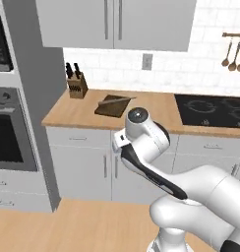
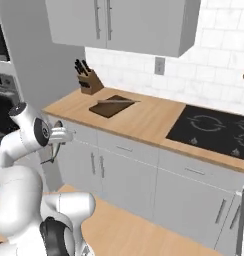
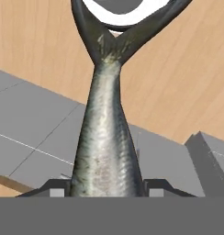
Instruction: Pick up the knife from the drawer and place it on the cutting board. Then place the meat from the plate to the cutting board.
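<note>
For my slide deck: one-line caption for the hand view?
A silver-grey fish held between the gripper fingertips, tail pointing away, above wood floor and grey cabinets.

A: Where do the base views sit?
B: Behind the arm, left and right, facing forward and down; both take in the bench (image 1: 82, 115) with the cutting board (image 1: 111, 107).
A: And the hand view?
B: Very close, looking along a fish (image 3: 106, 142).

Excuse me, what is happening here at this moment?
The robot's gripper is closed on a silvery fish, the meat of the task, and holds it in the air over the floor and cabinet fronts. On the counter, the knife already lies across the cutting board. The fish is not yet there.
</note>
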